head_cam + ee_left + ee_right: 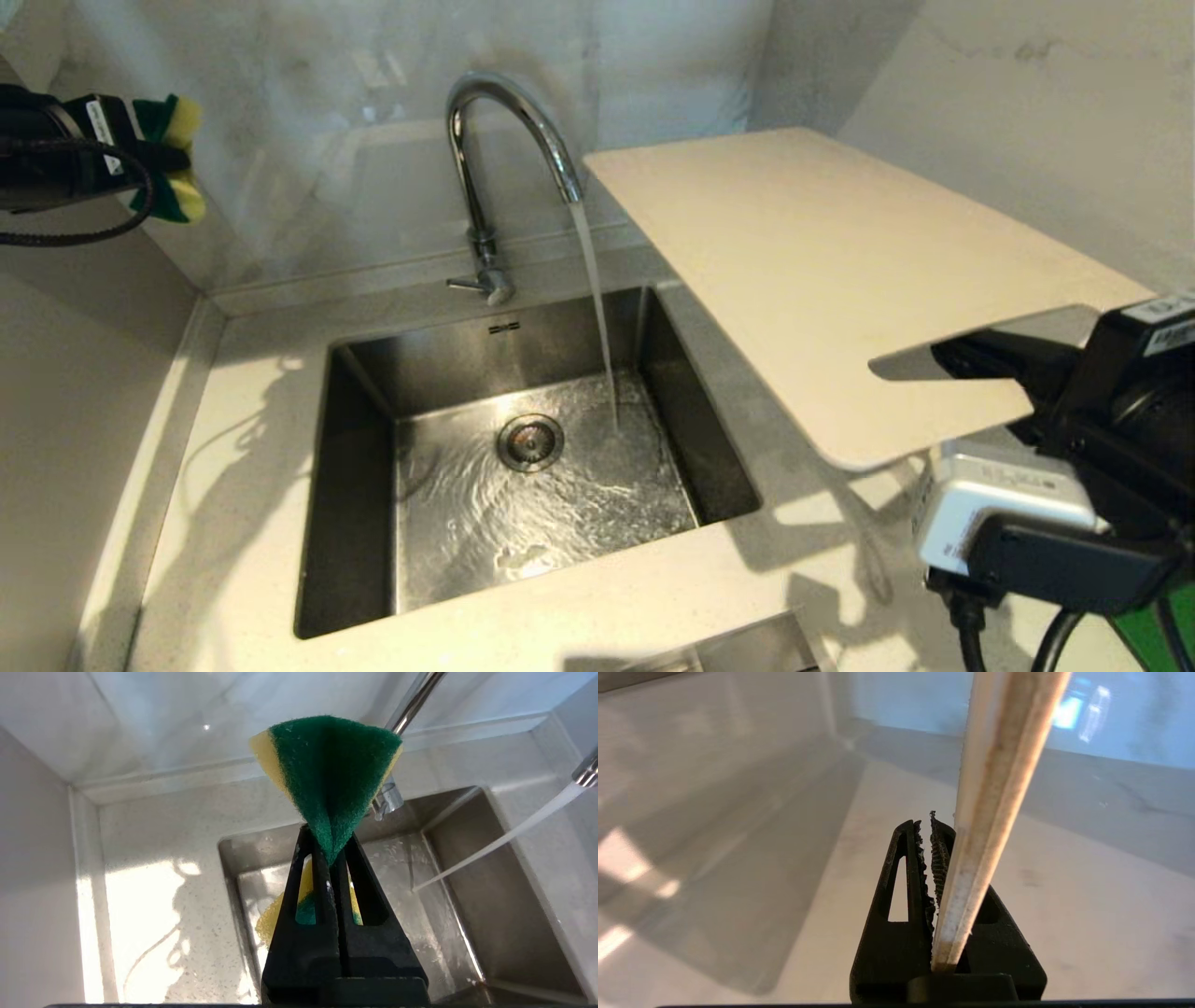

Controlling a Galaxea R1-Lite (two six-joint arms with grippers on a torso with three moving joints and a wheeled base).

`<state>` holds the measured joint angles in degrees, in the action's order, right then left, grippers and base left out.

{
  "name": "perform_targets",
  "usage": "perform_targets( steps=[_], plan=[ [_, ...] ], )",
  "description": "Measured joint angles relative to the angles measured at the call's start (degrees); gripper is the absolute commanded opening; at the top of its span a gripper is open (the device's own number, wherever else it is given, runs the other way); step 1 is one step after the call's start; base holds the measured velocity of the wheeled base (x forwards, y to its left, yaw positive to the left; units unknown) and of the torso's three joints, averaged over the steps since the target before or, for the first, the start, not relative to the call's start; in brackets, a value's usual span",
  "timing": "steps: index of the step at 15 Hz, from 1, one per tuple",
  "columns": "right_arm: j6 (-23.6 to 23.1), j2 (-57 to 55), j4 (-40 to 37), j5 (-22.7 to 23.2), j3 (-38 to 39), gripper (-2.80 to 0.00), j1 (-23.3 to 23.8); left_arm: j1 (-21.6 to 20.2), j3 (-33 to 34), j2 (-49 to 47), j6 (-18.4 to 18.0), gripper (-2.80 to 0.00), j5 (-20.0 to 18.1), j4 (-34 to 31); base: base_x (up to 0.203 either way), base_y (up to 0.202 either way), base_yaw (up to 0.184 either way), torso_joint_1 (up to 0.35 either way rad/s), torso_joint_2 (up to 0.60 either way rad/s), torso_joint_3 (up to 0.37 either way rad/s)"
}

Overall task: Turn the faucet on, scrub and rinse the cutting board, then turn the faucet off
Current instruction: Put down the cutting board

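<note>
- Board [822, 280] is held up in the air to the right of the sink [364, 485], tilted, and the right gripper [934, 858] pinches only its edge; such a long plate may swing or slip out.
- Faucet [504, 140] runs already; a careless tilt could throw water over the counter [233, 467].
- Left gripper [332, 856], high on the left, is clamped on the sponge [329, 772]; hard scrubbing may push the board loose.

Faucet [485, 187] stands behind the sink [364, 485], set mid-surface; my cutting board [822, 271] hangs above the surface's right side; sponge [173, 159] far left.
</note>
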<state>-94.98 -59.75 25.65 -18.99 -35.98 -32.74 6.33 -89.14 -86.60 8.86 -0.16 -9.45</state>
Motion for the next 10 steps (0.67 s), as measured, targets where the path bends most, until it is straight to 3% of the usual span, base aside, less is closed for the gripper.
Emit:
perform_targets(
  steps=[10],
  plan=[
    [1.02, 6.01, -0.05, -0.05, 18.22, -2.8, 0.06, -0.16, 2.92, -1.93, 1.6, -2.8, -0.28, 0.41, 0.0, 0.0, 0.0, 0.0, 0.0, 0.0]
  ],
)
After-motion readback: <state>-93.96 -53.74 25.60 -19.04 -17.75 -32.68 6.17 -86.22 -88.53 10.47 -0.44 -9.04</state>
